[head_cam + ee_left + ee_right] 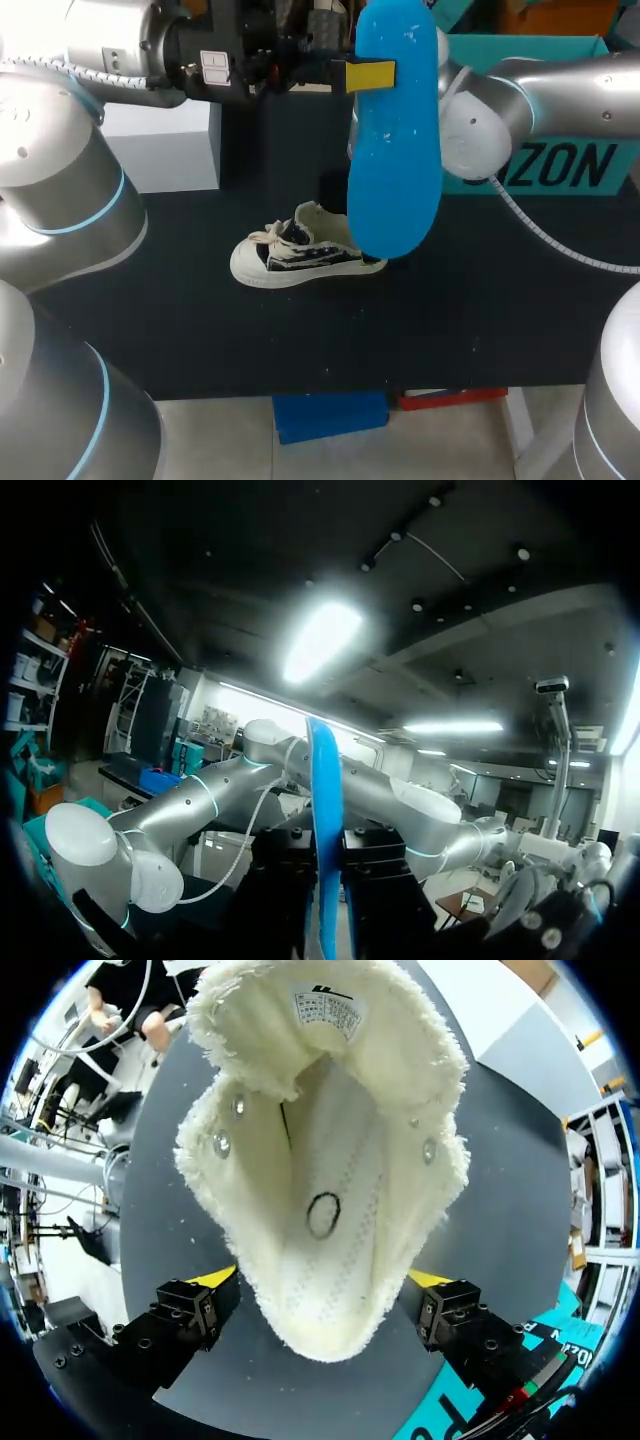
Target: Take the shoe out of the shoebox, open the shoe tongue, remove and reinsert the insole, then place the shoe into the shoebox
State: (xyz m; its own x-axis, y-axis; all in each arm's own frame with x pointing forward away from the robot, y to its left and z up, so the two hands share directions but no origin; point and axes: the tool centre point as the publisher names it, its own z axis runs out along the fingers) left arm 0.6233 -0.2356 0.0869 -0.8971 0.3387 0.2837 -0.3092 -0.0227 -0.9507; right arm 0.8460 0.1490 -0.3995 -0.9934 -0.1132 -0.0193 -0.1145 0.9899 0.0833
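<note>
High above the table hangs a blue insole [395,170], toe end down, with my left gripper [368,75] shut on its upper part. In the left wrist view the insole [322,780] shows edge-on between that gripper's [328,880] black fingers. A cream and dark canvas shoe [300,255] lies on the black table [300,340], toe to the left. My right arm [520,100] comes down behind the insole, which hides its gripper there. In the right wrist view the shoe's [320,1160] wide mouth faces me, its heel between the spread fingers of my right gripper [322,1280].
The teal shoebox [560,165] stands at the back right, behind my right arm, and its edge [470,1410] shows by the right gripper. A white box [165,145] sits at the back left.
</note>
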